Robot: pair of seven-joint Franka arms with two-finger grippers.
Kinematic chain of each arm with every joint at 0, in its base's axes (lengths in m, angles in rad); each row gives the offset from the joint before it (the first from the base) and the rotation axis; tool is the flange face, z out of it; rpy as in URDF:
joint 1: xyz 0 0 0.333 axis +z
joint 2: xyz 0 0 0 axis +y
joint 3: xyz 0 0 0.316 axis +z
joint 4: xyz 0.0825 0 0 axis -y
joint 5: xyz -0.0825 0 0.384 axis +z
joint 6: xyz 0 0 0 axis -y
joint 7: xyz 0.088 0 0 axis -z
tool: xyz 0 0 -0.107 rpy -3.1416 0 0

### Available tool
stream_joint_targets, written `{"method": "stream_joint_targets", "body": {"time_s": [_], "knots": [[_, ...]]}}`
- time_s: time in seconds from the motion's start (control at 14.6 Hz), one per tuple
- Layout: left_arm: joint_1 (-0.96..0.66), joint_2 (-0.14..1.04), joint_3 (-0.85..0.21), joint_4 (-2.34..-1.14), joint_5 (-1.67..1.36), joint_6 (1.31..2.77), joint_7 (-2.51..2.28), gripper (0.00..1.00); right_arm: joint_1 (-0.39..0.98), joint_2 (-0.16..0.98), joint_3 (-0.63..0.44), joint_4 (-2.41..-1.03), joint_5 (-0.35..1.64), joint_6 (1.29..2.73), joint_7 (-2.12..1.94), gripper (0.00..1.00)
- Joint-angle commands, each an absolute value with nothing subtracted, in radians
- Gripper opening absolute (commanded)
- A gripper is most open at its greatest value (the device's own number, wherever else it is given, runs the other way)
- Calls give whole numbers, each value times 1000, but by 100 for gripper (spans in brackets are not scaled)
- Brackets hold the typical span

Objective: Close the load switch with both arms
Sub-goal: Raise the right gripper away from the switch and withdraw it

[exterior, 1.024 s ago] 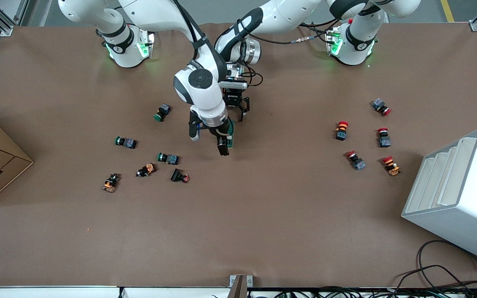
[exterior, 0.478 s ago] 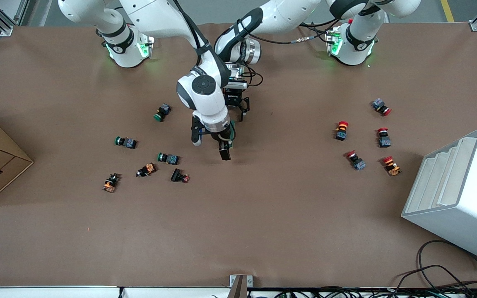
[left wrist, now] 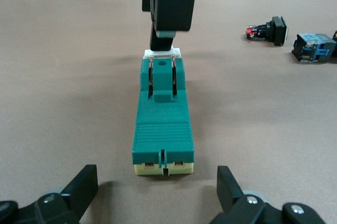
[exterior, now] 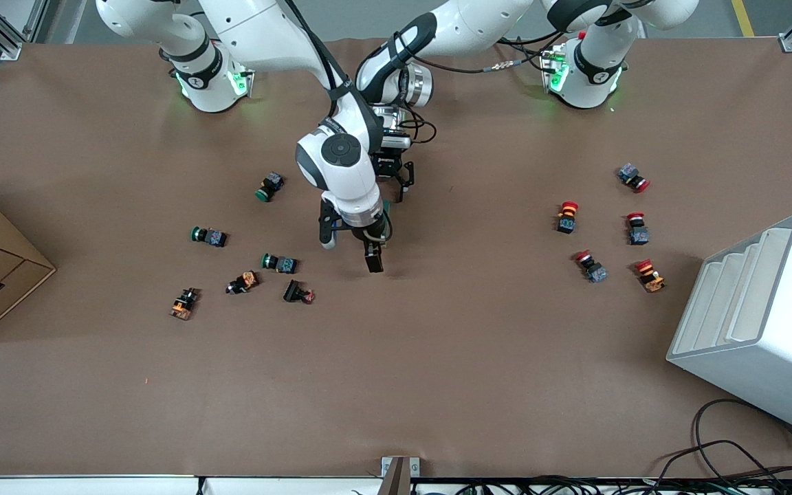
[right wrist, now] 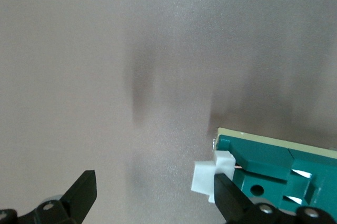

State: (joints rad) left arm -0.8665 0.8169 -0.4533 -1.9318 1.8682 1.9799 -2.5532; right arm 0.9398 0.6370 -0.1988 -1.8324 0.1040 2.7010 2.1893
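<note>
- The load switch (left wrist: 162,124) lies flat on the tabletop (exterior: 437,357), near its middle.
- The left tool (left wrist: 155,197) sits low at one end of the switch, fingers spread wide to either side, not touching it.
- The right tool (right wrist: 152,195) stands at the white-lever (right wrist: 213,175) end, fingers wide apart; one finger (left wrist: 168,3) is at the lever.
</note>
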Motion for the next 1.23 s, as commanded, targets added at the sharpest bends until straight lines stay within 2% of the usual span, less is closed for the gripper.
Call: {"method": "stream_joint_targets", "body": {"time_s": [0.0,0.2,0.55,0.89,1.16], "knots": [[-870,824,-448,-1919,1888,1973,-2566,100,920,695,-193,-1784,94,2717,2187,100],[-868,821,-448,-1919,1887,1973,-2562,100,896,686,-195,-1743,95,2686,2184,100],[-865,807,-451,-1919,1882,1973,-2543,100,752,675,-189,-1571,106,2412,1963,100],[-854,769,-459,-1908,1832,1980,-2503,100,577,557,-184,-1572,113,2183,1308,100],[-853,698,-494,-1839,1559,1983,-2320,100,427,468,-184,-1571,114,2002,851,100]]}}
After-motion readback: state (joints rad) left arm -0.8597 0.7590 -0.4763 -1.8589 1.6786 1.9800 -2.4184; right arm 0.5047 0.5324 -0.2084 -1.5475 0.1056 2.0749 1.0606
